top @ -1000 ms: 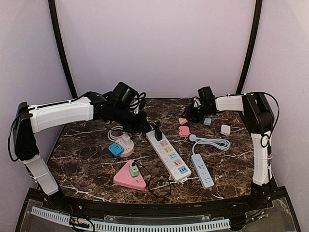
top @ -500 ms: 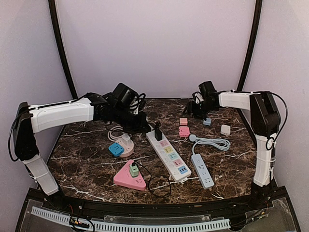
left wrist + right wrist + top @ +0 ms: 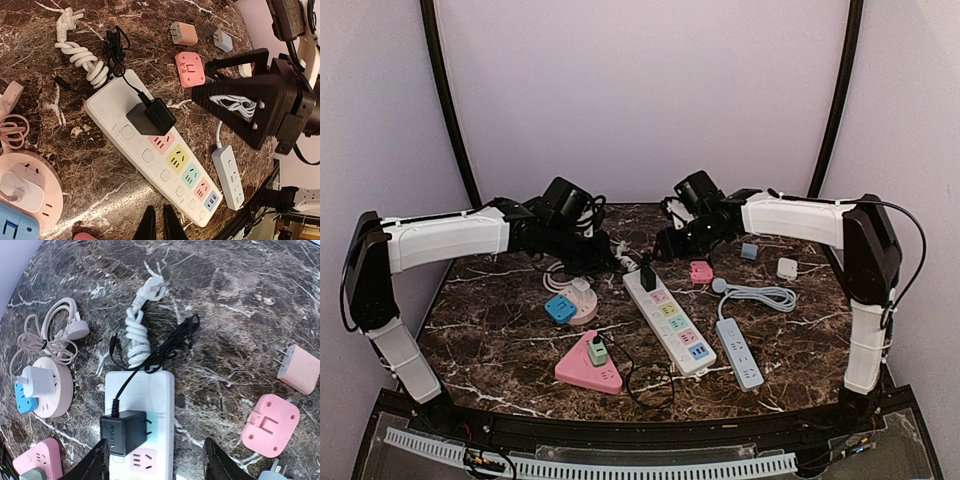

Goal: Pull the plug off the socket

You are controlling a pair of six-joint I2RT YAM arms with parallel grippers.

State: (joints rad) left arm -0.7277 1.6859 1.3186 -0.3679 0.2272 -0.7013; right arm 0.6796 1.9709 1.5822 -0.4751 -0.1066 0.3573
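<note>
The right hand (image 3: 155, 441) is released, its two fingers (image 3: 100, 462) spread wide and gripping nothing. It hangs over the far end of the long white power strip with pastel-coloured sockets (image 3: 150, 390). The black block-shaped plug (image 3: 122, 432) sits between the two fingers in the wrist view, closer to the left one, and is plugged into the strip's farthest socket. Neither finger touches it.

The left hand (image 3: 157, 220) is clenched, its fingertips pressed together with nothing between them. It is poised just left of the same strip, at its far end, pointing towards the right hand.

The plug's thin black cord (image 3: 170, 342) runs away over the far end of the strip, beside a knotted white cable with a white plug (image 3: 137, 335). A round pink socket hub (image 3: 47, 390) lies to the left and a flat pink square adapter (image 3: 270, 425) to the right, all on the dark marble table (image 3: 240, 300).
</note>
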